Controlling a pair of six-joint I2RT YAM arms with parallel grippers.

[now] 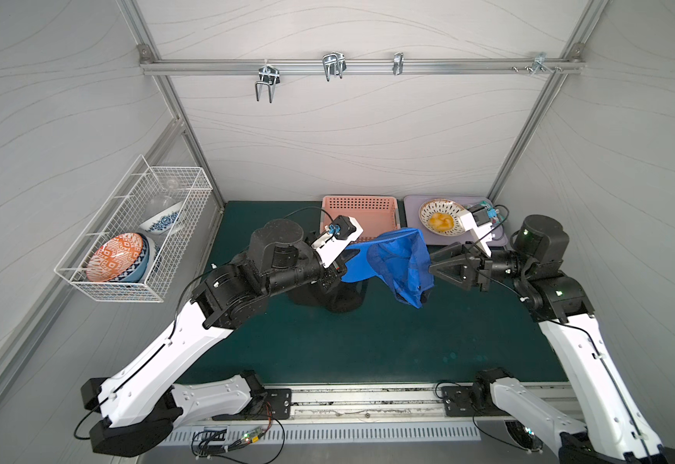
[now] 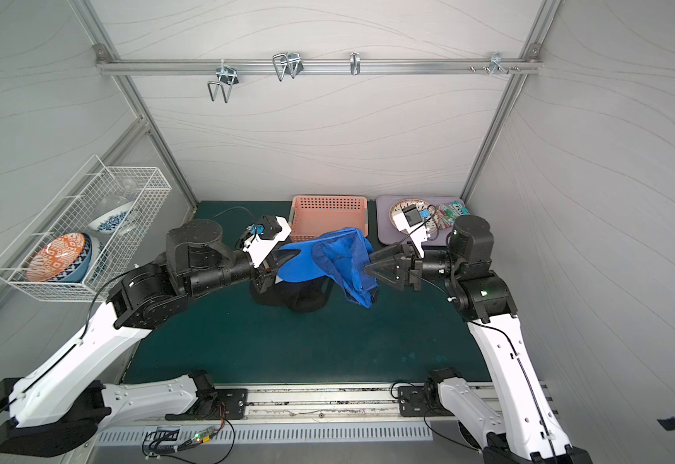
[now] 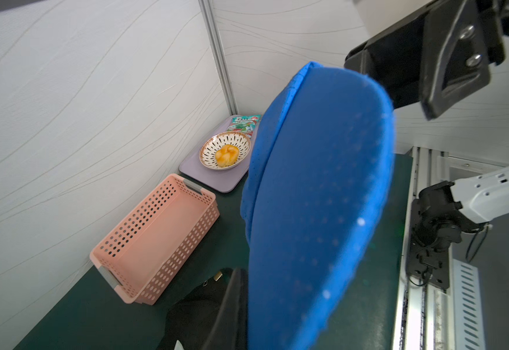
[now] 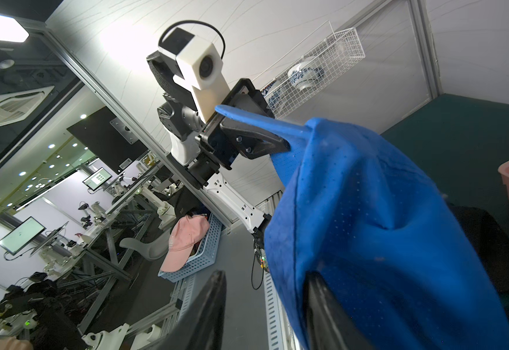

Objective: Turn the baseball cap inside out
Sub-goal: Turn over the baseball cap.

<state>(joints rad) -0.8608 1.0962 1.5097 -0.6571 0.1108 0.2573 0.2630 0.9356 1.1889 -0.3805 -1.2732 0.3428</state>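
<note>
The cap (image 1: 402, 257) is hanging in the air above the mat (image 1: 368, 345), approx. mid-table, btw the two grippers. Its brim (image 1: 358, 271) is pointing to the L gripper (image 1: 341, 268), which is clamping it tight w/ closed jaws. In the R wrist view the brim's edge is sitting inside that gripper (image 4: 277, 138). The crown is sagging down on the other side, and a darker mesh part of it is showing from above in both top views.

The R gripper (image 1: 434, 268) is touching the crown's side w/ its tips. Its jaws are standing partly apart. In the R wrist view one finger (image 4: 213, 306) is staying free beside the cap, and the other is lying against the fabric, w/ the cloth's edge hanging btw them. Whether it is really pinching the cloth, I cannot tell.

Under the cap, a black cap (image 1: 327, 299) is lying on the mat. Behind, a basket (image 1: 362, 213) and a tray (image 1: 412, 203) are standing side by side at the back wall.
</note>
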